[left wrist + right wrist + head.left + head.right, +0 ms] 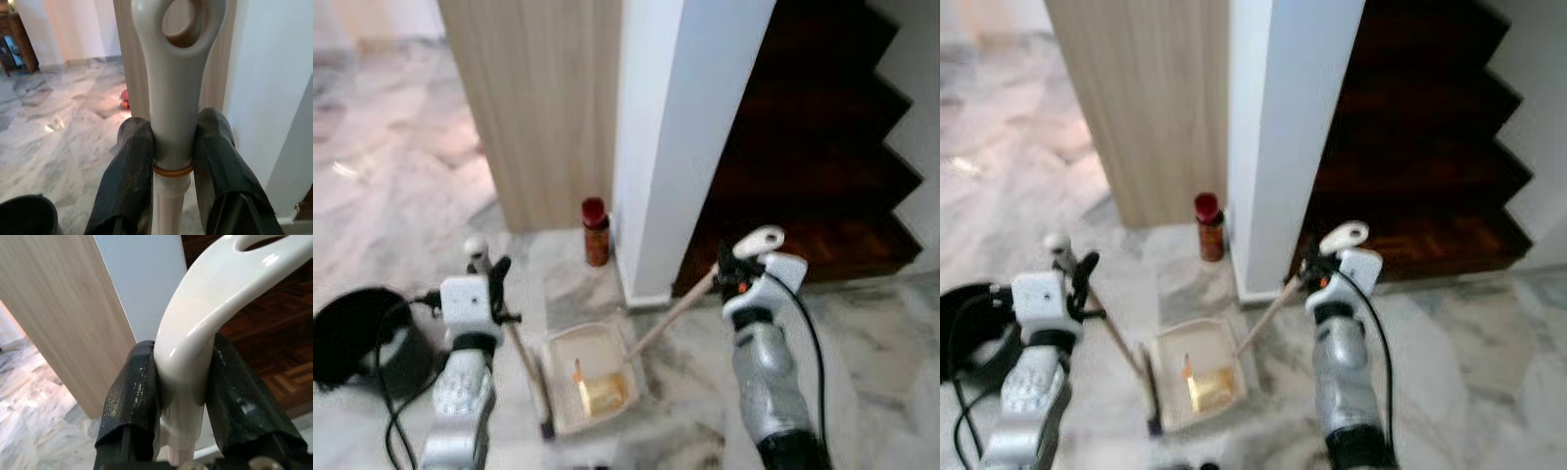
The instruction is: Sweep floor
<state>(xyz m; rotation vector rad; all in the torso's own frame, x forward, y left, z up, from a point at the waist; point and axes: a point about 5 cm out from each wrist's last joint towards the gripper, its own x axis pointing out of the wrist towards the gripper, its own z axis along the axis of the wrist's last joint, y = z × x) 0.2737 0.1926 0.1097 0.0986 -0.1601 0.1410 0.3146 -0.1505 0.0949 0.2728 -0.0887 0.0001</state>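
- The broom (522,364) head is to the left of the cream plastic dustpan (589,375); the yellow item inside is blurred.
- Left gripper (171,147) fingers pinch the broom's smooth grey handle; right gripper (181,382) fingers pinch the dustpan's glossy curved handle.

White pillar (675,147) and wood panel (543,98) block ahead; red-capped bottle (596,232) at their foot; marble floor (391,196) lies open leftward.

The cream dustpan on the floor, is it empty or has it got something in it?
Not empty. The cream plastic dustpan lies flat on the marble floor with yellowish scraps inside it.
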